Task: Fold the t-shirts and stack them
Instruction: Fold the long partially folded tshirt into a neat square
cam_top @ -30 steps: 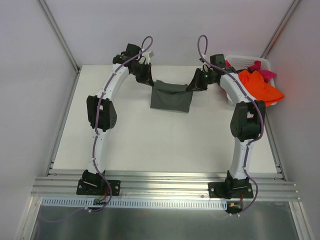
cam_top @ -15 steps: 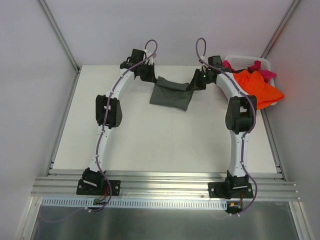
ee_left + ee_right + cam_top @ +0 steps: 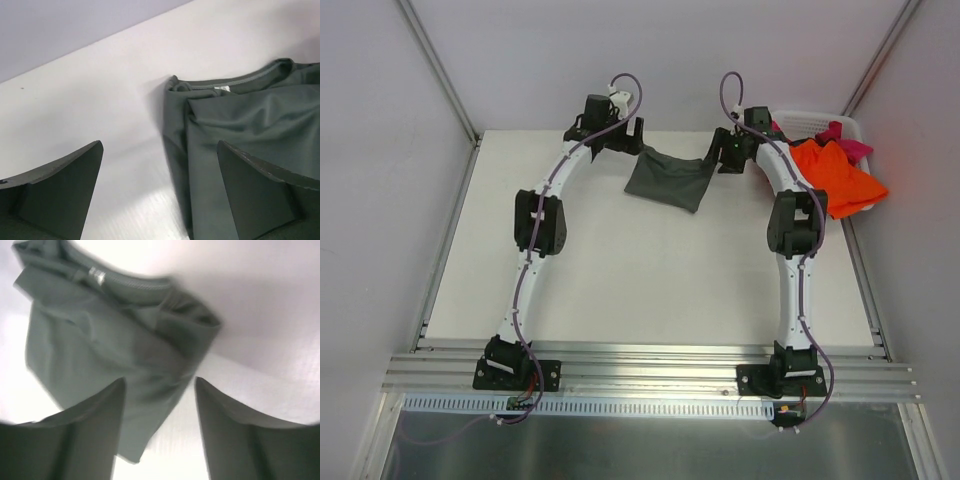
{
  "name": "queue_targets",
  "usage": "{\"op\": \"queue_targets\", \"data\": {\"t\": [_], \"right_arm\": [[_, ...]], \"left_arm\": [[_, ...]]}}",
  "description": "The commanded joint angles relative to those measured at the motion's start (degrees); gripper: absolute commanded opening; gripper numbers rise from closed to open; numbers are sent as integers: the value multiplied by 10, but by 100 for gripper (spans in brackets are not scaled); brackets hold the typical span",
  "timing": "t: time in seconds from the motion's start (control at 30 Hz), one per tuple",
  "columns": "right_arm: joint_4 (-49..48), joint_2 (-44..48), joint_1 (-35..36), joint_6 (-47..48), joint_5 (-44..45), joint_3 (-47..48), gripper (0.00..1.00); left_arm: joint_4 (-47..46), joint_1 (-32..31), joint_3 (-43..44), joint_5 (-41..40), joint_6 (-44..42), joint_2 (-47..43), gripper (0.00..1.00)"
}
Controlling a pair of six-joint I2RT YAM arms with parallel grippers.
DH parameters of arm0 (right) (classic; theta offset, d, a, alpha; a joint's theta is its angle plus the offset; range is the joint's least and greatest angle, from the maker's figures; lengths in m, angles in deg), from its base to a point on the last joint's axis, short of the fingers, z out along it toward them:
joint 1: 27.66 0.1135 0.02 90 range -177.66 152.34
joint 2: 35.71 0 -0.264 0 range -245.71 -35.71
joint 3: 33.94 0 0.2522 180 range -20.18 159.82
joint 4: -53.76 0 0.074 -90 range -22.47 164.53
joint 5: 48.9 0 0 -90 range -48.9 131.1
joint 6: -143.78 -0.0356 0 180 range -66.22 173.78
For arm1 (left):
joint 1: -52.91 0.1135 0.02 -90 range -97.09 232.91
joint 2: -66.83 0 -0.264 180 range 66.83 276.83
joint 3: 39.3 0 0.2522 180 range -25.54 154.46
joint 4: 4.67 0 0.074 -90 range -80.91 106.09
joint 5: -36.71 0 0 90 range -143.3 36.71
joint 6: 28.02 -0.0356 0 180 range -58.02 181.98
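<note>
— What is at the left?
— The left end effector hangs over the far part of the table, just beside the far left corner of the dark grey-olive t-shirt. Its fingers stand wide apart and hold nothing; the left wrist view shows bare table and the shirt's edge between them.
— How does that shirt look?
— It is folded into a rough four-sided bundle, lying flat and a little askew, between the two arms. The ribbed collar runs along its far edge, with a small pale label inside. Soft creases cross the top layer.
— And the right side?
— The right end effector sits at the shirt's far right corner, with its fingers also spread and nothing clamped. The cloth lies below the gap.
— Further right?
— A white basket stands at the far right corner of the table. An orange t-shirt spills over its near rim, with a pink t-shirt bunched behind it.
</note>
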Motion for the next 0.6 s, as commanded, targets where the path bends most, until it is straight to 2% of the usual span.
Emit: {"op": "queue_targets", "data": {"t": [0.0,0.03,0.1,0.2,0.23,0.33,0.57], "right_arm": [[4,22,-4,23,64,51,67],[3,34,-2,26,68,44,73],[-4,83,7,31,70,26,76],[-11,136,18,37,59,-16,77],[-11,143,21,35,44,-29,77],[-21,153,34,13,-18,-42,77],[-48,98,76,-45,-65,-28,77]], "left_arm": [[-54,-3,-26,-54,-35,-34,99],[-52,-4,-49,-57,-34,-73,99],[-51,-4,-117,-56,-22,-118,99],[-28,0,-174,-12,-10,-204,99],[-18,2,-179,22,22,-213,99],[34,9,-190,78,46,-229,99],[55,35,-234,132,101,-225,99]]}}
